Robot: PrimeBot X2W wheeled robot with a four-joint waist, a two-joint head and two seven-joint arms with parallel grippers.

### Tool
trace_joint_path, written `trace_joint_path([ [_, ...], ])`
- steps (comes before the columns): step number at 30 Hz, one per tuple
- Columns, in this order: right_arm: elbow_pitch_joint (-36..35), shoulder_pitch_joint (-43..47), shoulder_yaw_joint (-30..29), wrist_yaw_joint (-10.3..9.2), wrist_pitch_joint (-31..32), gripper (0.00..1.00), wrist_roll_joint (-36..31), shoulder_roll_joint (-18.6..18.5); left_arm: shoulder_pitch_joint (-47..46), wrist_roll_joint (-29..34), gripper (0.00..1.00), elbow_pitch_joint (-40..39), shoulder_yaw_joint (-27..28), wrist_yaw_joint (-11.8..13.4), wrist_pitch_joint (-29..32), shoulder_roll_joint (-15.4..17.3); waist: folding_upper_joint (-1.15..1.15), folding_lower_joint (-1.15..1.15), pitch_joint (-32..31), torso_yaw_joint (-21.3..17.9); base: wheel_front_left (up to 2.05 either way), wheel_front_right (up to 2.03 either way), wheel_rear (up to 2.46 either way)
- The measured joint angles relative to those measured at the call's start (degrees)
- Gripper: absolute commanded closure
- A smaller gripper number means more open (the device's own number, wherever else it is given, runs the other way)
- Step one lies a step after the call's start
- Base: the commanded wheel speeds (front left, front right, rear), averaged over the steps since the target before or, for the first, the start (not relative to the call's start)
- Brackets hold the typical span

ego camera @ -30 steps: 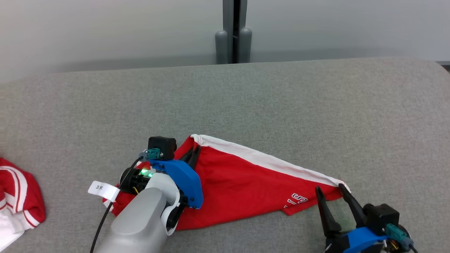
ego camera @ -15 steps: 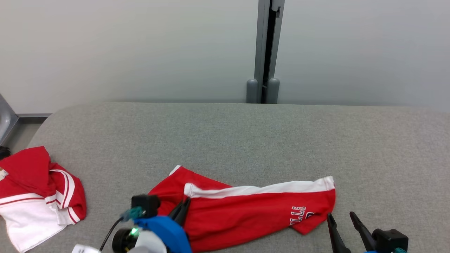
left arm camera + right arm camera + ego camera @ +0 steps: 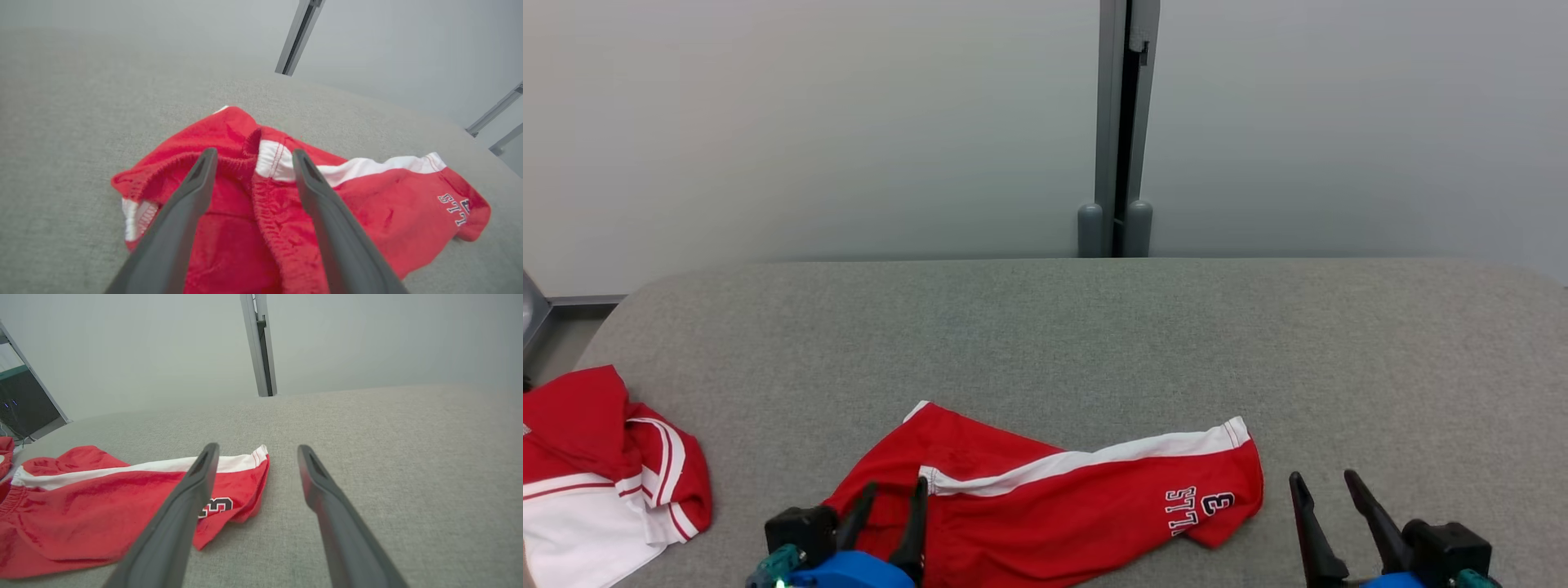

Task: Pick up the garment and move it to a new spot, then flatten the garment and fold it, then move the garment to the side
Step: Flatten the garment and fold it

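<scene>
The garment (image 3: 1054, 506), red shorts with a white side stripe and white lettering, lies crumpled on the grey padded surface (image 3: 1045, 327). My left gripper (image 3: 895, 490) is open just over the garment's left, waistband end. In the left wrist view its fingers (image 3: 192, 192) straddle the bunched elastic waistband (image 3: 241, 163) without pinching it, the left gripper (image 3: 254, 153) holding nothing. My right gripper (image 3: 1321, 478) is open just right of the garment's lettered leg end. In the right wrist view the right gripper (image 3: 257, 448) hovers over bare surface beside the garment (image 3: 102, 506).
Another red and white piece of clothing (image 3: 596, 474) lies at the surface's left edge. A grey post (image 3: 1115, 131) stands against the pale wall behind. Dark equipment (image 3: 20, 400) stands far off to the left in the right wrist view.
My left gripper has opened and let go of the garment's waistband, and the garment now rests loose on the surface. The head camera has tilted up. The right gripper stayed open.
</scene>
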Motion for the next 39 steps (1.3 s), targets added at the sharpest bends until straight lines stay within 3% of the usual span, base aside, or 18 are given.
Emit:
trace_joint_path([
  [7,-8.44,0.01,-2.12,0.0,-0.01,0.0,-2.0,0.01,6.1,15.02,0.0,-12.95,11.01,3.83,-0.16,-1.4,0.0,0.0,0.19,-0.78,0.0,0.0,0.0],
  [18,-5.89,1.26,-0.82,0.0,-0.01,0.0,-2.49,0.0,9.48,22.57,0.0,-11.31,17.01,-0.64,-0.16,-5.97,0.0,0.0,0.41,-1.08,0.0,0.0,0.0],
  [21,-5.43,1.26,-0.29,0.0,-0.01,0.0,-2.47,0.0,9.23,21.56,0.0,-8.42,18.15,-3.24,-0.16,-7.2,0.0,0.0,0.84,-1.06,0.0,0.0,0.0],
  [25,-4.93,1.26,0.38,0.0,0.0,0.0,-2.41,0.01,6.99,19.58,0.0,-4.64,18.12,-4.78,-0.16,-7.72,0.0,0.0,1.51,-1.03,0.0,0.0,0.0],
  [31,-4.34,1.25,0.77,0.0,-0.01,0.0,-2.48,0.0,2.75,15.96,0.0,-0.04,16.15,-5.39,-0.16,-7.03,0.0,0.0,2.99,-0.84,0.0,0.0,0.0],
  [39,-4.26,0.77,1.23,0.0,-0.01,0.0,-2.89,0.0,-0.91,8.39,0.0,-0.07,7.84,-5.56,-0.16,-3.37,0.0,0.01,4.92,-0.72,0.0,0.0,0.0],
])
